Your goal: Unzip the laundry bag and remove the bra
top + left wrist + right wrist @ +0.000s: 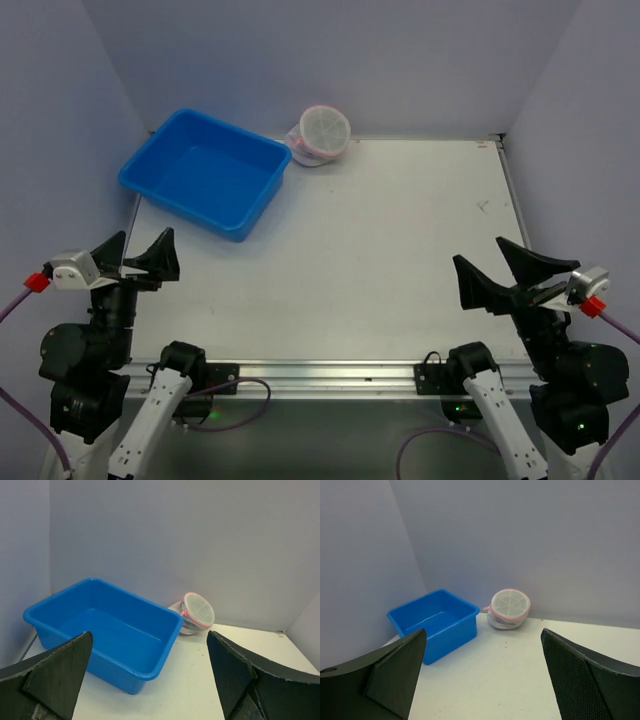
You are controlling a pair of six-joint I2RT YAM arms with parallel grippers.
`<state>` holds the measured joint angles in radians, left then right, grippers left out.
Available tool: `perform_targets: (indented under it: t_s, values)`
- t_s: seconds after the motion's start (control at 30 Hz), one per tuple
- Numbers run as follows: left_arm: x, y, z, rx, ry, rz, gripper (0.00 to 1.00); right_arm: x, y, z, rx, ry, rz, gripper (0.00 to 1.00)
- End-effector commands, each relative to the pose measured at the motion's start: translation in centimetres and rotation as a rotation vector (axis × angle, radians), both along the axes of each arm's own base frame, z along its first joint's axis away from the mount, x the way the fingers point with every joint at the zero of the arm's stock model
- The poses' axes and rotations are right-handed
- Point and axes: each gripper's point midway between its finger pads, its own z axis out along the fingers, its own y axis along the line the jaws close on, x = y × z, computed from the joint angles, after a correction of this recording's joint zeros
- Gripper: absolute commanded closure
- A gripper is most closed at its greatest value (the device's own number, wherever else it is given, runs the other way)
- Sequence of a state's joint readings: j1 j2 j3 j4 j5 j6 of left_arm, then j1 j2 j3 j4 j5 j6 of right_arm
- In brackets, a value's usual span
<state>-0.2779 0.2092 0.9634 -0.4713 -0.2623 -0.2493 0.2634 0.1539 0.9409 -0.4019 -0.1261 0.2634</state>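
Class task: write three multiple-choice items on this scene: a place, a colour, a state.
1. Where is the laundry bag? A in the blue tub; B at the near edge of the table; C at its far edge, beside the tub.
2. Its rim's colour? A green; B pink; C black.
3. The left gripper and right gripper are: A open, empty; B shut; C holding the bag.
Key: C, it stands beside the tub at the back; B, pink edging shows; A, both spread wide, nothing between.
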Motion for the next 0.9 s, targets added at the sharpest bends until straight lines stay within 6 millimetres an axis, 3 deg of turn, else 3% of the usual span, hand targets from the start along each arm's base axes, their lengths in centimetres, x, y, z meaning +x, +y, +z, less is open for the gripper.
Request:
perform_targets:
  t_s: [0.0,0.13,0.23,0.27,0.37,0.4,0.47,0.5,0.57,0.6,0.7,0.73,0.77,0.87]
  values:
    - [1.9,-1.4,-0.7,0.009,0.033,-0.049,0.0,1.4,1.1,-0.5,0.025,0.052,0.046,0.01]
    - [4.3,-3.1,-3.0,0.03,0.119,-0.1,0.0,4.2,2.7,-2.1,0.101,0.177,0.097,0.01]
    - [6.4,-4.0,-5.2,0.044,0.193,-0.116,0.0,7.8,3.4,-3.4,0.159,0.295,0.079,0.01]
    - [7.0,-4.2,-5.9,0.049,0.214,-0.117,0.0,9.9,4.0,-4.4,0.149,0.355,0.072,0.01]
    - [9.2,-4.8,-8.0,0.059,0.282,-0.113,0.0,13.2,5.8,-5.3,0.117,0.399,0.12,0.01]
    - [9.8,-4.8,-8.4,0.05,0.281,-0.103,0.0,15.9,6.7,-7.6,0.101,0.486,0.118,0.01]
    - [10.6,-4.9,-8.9,0.051,0.281,-0.098,0.0,18.7,7.6,-8.0,0.137,0.552,0.121,0.01]
    - [11.0,-4.9,-8.5,0.047,0.255,-0.092,0.0,21.4,8.6,-10.9,0.127,0.655,0.122,0.01]
    - [11.6,-4.8,-9.3,0.053,0.257,-0.076,0.0,24.3,10.0,-10.9,0.194,0.692,0.148,0.01]
    - [11.8,-4.5,-9.4,0.054,0.252,-0.06,0.0,26.7,10.9,-13.9,0.206,0.768,0.144,0.01]
    - [12.2,-4.1,-10.1,0.051,0.257,-0.033,0.0,31.1,12.5,-14.5,0.309,0.809,0.154,0.01]
    - [12.2,-4.0,-10.3,0.051,0.254,-0.028,0.0,33.2,13.1,-17.5,0.346,0.887,0.139,0.01]
    - [12.2,-4.0,-11.0,0.052,0.258,-0.026,0.0,34.9,13.6,-16.6,0.379,0.861,0.142,0.01]
    - [12.0,-3.6,-11.2,0.048,0.256,-0.022,0.0,39.3,14.6,-20.0,0.458,0.925,0.108,0.01]
